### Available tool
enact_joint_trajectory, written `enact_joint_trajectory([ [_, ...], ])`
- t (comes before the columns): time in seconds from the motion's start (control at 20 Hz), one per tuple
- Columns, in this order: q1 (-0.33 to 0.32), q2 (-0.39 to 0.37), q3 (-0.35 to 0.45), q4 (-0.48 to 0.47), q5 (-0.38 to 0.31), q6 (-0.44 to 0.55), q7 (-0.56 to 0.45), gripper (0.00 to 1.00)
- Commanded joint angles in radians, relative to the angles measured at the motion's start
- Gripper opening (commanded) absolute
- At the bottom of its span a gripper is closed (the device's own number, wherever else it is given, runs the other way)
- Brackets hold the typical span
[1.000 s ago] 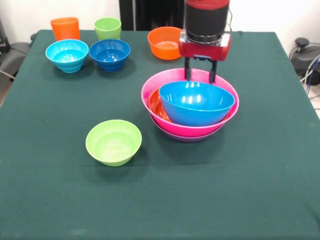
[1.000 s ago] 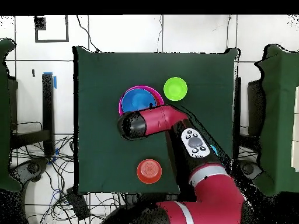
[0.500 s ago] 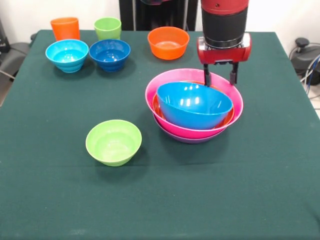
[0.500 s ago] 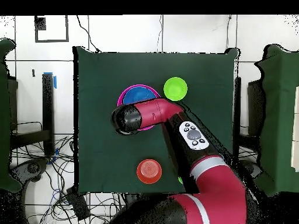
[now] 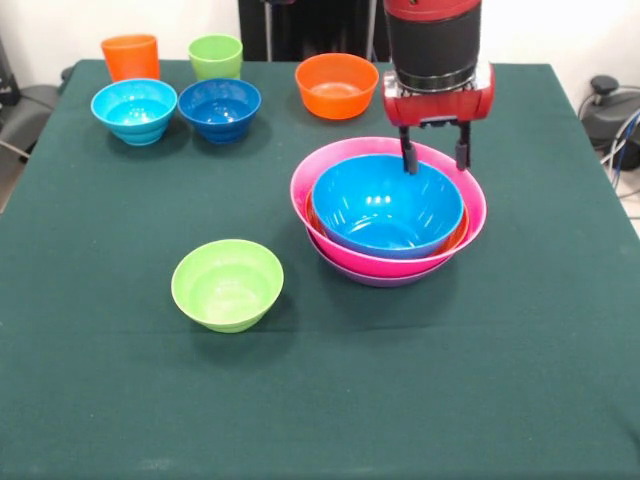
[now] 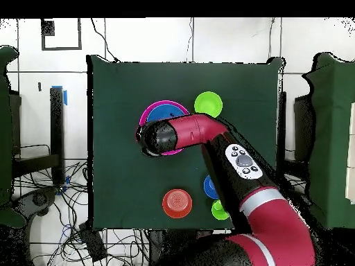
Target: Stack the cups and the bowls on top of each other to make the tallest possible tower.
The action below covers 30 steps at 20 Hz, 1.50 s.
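The tower [image 5: 300,190] stands mid-table: a big blue bowl [image 5: 388,205] sits level inside the wide orange bowl [image 5: 461,235], the pink one and the purple one [image 5: 380,279]. My gripper [image 5: 434,158] is open and empty, its fingers [image 5: 408,160] hanging just over the tower's far rim. A small lime-green bowl [image 5: 227,284] sits alone to the left. The small orange bowl [image 5: 337,85], dark-blue bowl [image 5: 219,108], light-blue bowl [image 5: 134,110], orange cup [image 5: 130,56] and lime-green cup [image 5: 216,55] line the far edge. In the overhead view my arm [image 6: 187,135] covers part of the tower [image 6: 163,111].
The dark green table [image 5: 520,380] carries everything. Black equipment [image 5: 300,25] stands behind the far edge. Cables and chairs surround the table in the overhead view [image 6: 41,201].
The blue bowl was tilted in the tower and now sits level. My gripper moved to the right along the far rim, and the tower shifted slightly right.
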Motion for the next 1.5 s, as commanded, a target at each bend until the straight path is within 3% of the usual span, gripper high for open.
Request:
enact_joint_trajectory([
  [0.05, -0.085, -0.045, 0.200, 0.139, 0.116, 0.103, -0.156, 1.00],
  [0.3, -0.125, -0.067, 0.260, 0.139, 0.214, 0.249, -0.164, 1.00],
  [0.45, -0.147, -0.057, 0.265, 0.149, 0.205, 0.225, -0.171, 1.00],
  [0.55, -0.153, -0.023, 0.257, 0.121, 0.131, 0.172, -0.234, 1.00],
  [0.7, -0.168, 0.070, 0.271, -0.029, -0.060, 0.138, -0.485, 1.00],
  [0.95, -0.212, 0.107, 0.299, -0.145, -0.132, 0.236, -0.634, 1.00],
  [1.25, -0.246, 0.124, 0.312, -0.156, -0.094, 0.264, -0.646, 1.00],
  [1.5, -0.247, 0.107, 0.270, -0.112, -0.038, 0.237, -0.532, 1.00],
])
